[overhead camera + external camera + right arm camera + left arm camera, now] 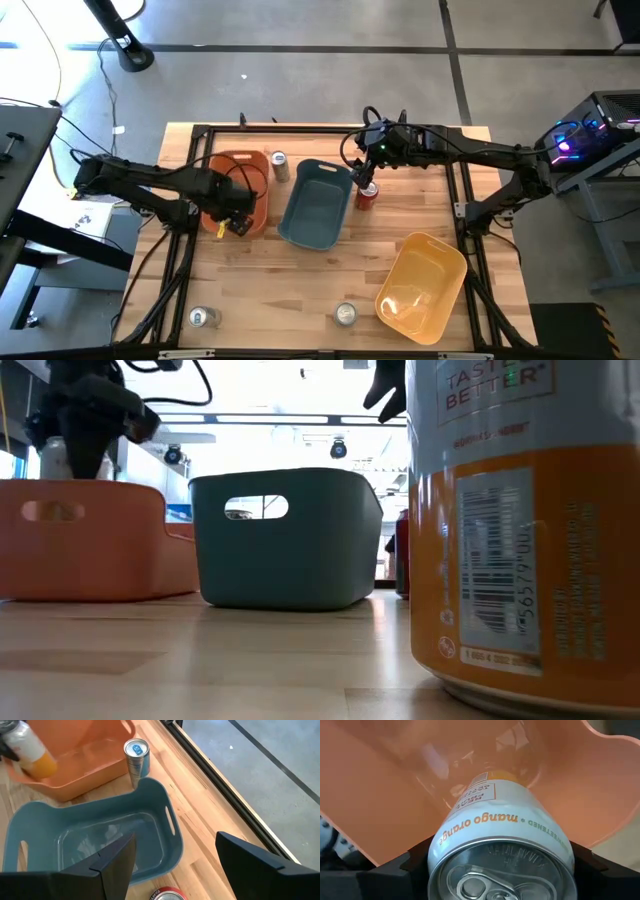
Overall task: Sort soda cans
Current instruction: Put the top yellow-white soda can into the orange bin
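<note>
The left end effector (232, 214) grips a white-and-orange mango-orange soda can (501, 851) over the orange plastic bin (250, 163), long axis pointing down into it. The right end effector (366, 172), fingers wide and empty, hovers directly above the upright red soda can (366, 196), beside the blue-grey bin (300, 220).

Orange bin (247, 190), blue-grey bin (315, 205), yellow bin (422, 285); pale wood-grain desk (300, 280). White-and-orange can (500, 840) lettered orange; red can (366, 196) silver-topped.
</note>
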`<state>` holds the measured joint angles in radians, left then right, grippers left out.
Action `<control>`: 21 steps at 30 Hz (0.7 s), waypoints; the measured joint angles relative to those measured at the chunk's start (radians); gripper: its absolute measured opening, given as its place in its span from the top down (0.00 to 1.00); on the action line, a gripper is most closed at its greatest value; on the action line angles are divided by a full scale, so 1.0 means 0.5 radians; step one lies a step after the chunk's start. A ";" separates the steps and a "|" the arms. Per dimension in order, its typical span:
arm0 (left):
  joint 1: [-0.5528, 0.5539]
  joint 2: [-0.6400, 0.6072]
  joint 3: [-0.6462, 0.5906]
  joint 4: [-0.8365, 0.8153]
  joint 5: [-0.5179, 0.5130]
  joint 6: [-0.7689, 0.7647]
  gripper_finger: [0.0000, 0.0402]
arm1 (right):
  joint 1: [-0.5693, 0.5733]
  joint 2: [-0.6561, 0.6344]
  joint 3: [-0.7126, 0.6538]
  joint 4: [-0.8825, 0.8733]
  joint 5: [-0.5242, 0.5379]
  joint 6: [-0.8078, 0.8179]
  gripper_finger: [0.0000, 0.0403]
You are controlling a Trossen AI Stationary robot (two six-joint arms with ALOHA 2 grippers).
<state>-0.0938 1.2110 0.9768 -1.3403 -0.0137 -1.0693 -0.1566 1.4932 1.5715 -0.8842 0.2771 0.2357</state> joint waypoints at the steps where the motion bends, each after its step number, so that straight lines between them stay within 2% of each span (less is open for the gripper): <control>1: -0.034 0.000 0.000 0.000 0.011 -0.035 0.30 | 0.000 0.000 0.000 0.008 0.000 -0.007 0.33; 7: -0.136 0.000 0.000 0.003 0.037 -0.157 0.30 | -0.002 0.000 0.000 0.060 0.000 -0.026 0.33; 10: -0.090 0.001 0.000 0.012 -0.057 -0.111 0.30 | -0.002 0.000 0.000 0.082 0.000 -0.054 0.33; 13: 0.041 0.001 0.000 0.024 -0.191 -0.004 0.30 | -0.002 0.000 0.000 0.101 0.000 -0.070 0.33; 17: 0.333 0.017 0.000 0.054 -0.319 0.256 0.30 | -0.002 0.000 0.000 0.136 0.000 -0.069 0.33; 21: 0.691 0.080 0.000 0.132 -0.314 0.621 0.30 | -0.002 0.000 0.000 0.147 0.000 -0.054 0.33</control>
<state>0.2519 1.2512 0.9768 -1.2743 -0.1707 -0.7586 -0.1574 1.4933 1.5715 -0.8108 0.2771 0.2089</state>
